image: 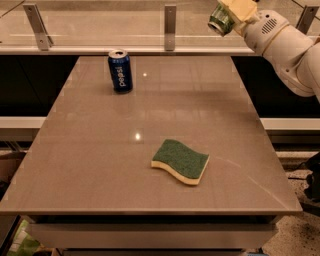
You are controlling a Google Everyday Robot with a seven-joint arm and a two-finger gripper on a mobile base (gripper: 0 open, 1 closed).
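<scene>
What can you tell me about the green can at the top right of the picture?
The green can looks like a small metal drink can, green on its side, with a greyish round end turned toward the camera. It is tilted, in the air near the far right corner of the table. The gripper, at the upper right, holds it between its tan fingers.
</scene>
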